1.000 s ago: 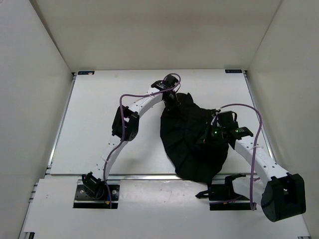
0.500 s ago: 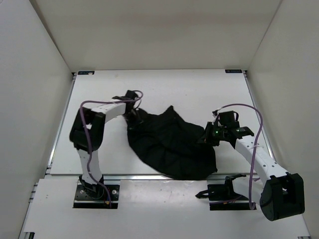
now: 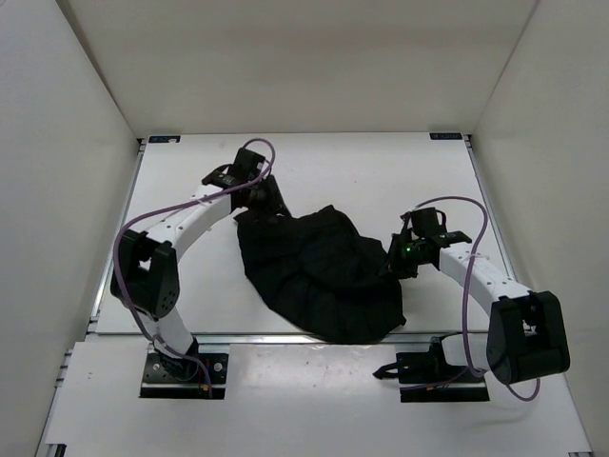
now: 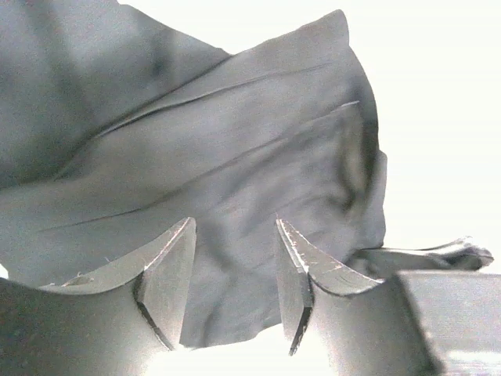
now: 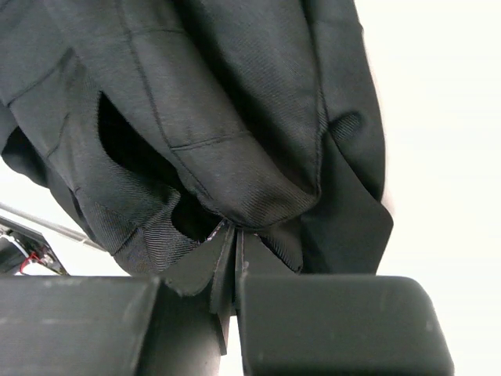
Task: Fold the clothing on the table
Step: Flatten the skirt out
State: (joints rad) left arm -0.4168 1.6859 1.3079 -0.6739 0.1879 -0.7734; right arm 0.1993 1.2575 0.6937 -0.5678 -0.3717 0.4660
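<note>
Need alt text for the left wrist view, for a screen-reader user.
Close-up from the left wrist: the two left fingers stand open at the bottom of the frame, with wrinkled dark clothing lying just beyond them and filling most of the view. The bright white table shows at the upper right.

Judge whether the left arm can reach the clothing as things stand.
Probably yes: the left tool, open, hangs at the far left corner of the clothing, with nothing between them.
</note>
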